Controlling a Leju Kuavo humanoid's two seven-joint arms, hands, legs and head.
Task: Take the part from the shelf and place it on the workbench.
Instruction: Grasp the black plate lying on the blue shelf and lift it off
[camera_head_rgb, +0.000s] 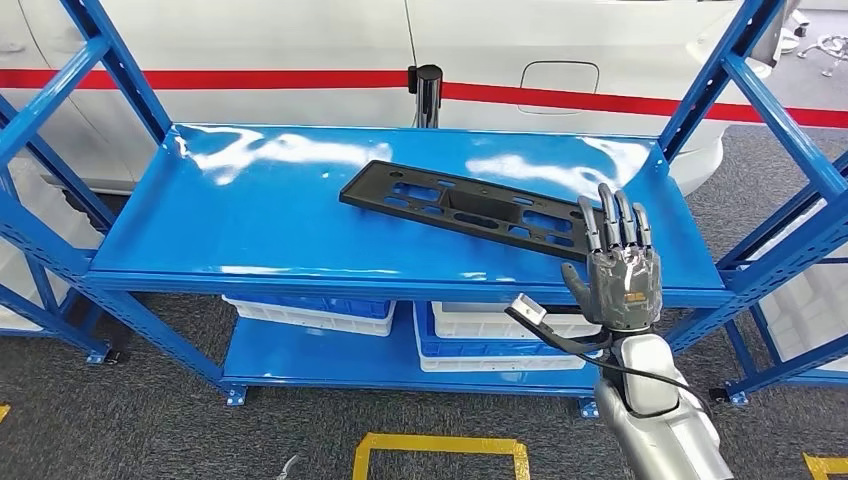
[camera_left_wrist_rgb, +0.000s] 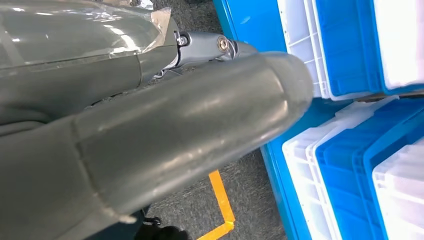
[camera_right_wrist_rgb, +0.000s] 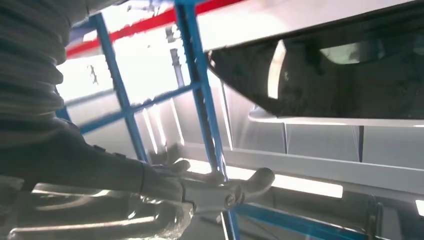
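Observation:
A long flat black plastic part (camera_head_rgb: 465, 206) with several cut-outs lies slanted on the top board of the blue shelf (camera_head_rgb: 250, 215), right of the middle. My right hand (camera_head_rgb: 618, 265) is raised at the shelf's front edge, fingers straight and apart, fingertips over the part's near right end, holding nothing. In the right wrist view the thumb (camera_right_wrist_rgb: 250, 182) and fingers (camera_right_wrist_rgb: 90, 222) are spread with nothing between them. In the left wrist view my left hand's thick grey thumb (camera_left_wrist_rgb: 200, 120) looms close to the camera; its fingers are hidden.
Blue and white crates (camera_head_rgb: 310, 310) sit on the lower shelf board, seen also as crates (camera_left_wrist_rgb: 350, 150) close by. Blue diagonal braces (camera_head_rgb: 760, 100) frame both shelf ends. A white car body stands behind a red barrier belt. Yellow floor tape (camera_head_rgb: 440, 445) marks the grey carpet.

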